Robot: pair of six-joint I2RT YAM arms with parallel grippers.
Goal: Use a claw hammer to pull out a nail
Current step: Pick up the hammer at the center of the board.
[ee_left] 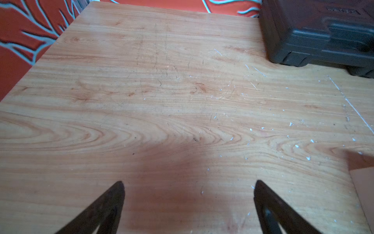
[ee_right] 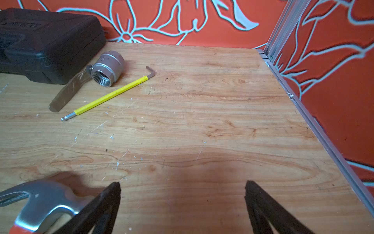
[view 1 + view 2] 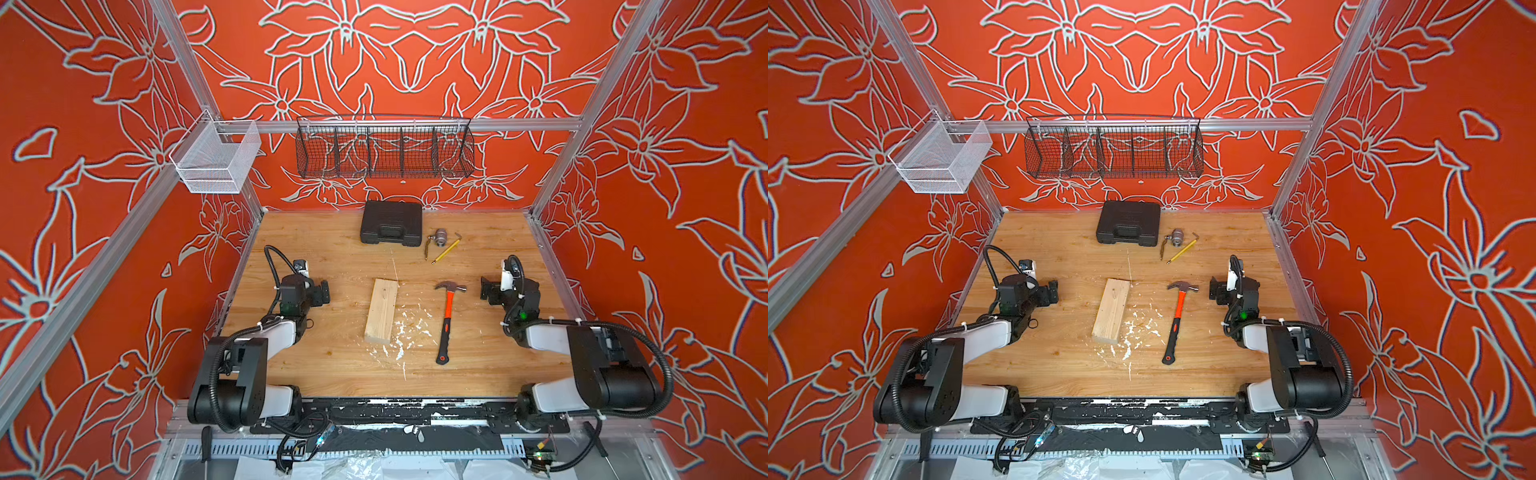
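The claw hammer point(image 3: 446, 311) point(image 3: 1177, 316) lies flat on the wooden table in both top views, steel head at the far end and black handle end toward the near edge. Left of it lies a pale wooden block point(image 3: 382, 311) point(image 3: 1112, 311). The nail is too small to make out in any view. My left gripper point(image 3: 324, 293) point(image 1: 189, 184) hangs open over bare table left of the block, whose corner point(image 1: 364, 182) shows in the left wrist view. My right gripper point(image 3: 486, 291) point(image 2: 182, 184) is open and empty, just right of the hammer head point(image 2: 44, 202).
A black tool case point(image 3: 390, 222) sits at the back of the table. Beside it lie a metal valve fitting point(image 2: 107, 67) and a yellow-sleeved hex key point(image 2: 109, 95). White chips point(image 3: 405, 332) litter the table between block and hammer. Wire baskets point(image 3: 384, 151) hang on the back rail.
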